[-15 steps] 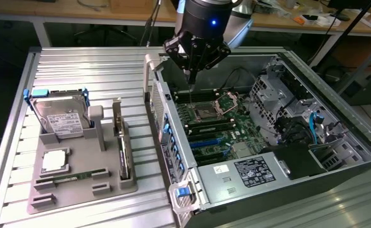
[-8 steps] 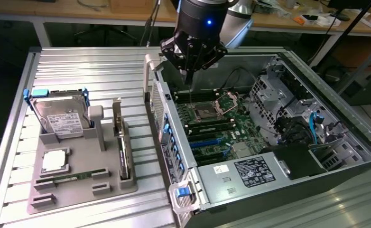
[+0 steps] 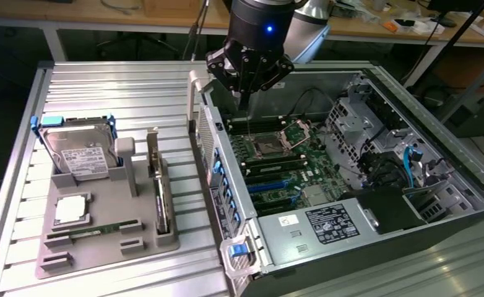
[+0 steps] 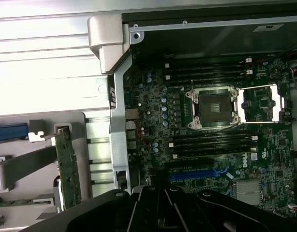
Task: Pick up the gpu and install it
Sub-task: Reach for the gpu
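- A robot gripper hangs over the open computer case, above the motherboard and close to its CPU socket.
- The jaws are shut on nothing; the gpu is not in them.
- The gpu (green board, silver end bracket) stands on edge in a slot of a grey parts holder, just beside the case on the exterior view's left.
- The holder rests on the ribbed metal bench and also carries a hard drive and a RAM stick, farther from the case than the gpu.
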{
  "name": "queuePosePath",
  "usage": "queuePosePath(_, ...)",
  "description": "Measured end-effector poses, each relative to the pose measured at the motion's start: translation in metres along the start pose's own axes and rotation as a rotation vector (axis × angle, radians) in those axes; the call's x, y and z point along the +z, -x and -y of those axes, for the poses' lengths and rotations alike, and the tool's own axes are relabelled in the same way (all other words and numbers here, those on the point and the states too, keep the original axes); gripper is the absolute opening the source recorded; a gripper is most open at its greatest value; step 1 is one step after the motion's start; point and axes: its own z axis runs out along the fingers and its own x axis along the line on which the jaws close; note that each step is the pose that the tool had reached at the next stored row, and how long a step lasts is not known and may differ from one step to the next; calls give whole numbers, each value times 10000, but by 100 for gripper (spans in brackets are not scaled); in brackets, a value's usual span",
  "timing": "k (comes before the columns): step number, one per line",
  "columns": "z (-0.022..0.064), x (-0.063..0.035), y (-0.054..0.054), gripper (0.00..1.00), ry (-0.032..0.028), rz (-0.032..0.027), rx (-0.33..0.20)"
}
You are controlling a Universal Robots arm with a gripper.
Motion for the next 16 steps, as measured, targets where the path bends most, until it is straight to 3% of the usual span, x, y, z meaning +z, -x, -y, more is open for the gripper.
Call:
queuePosePath(12,0,0,-2,11,0,0,1)
queuePosePath(16,11,-3,-138,11,1,-1,1)
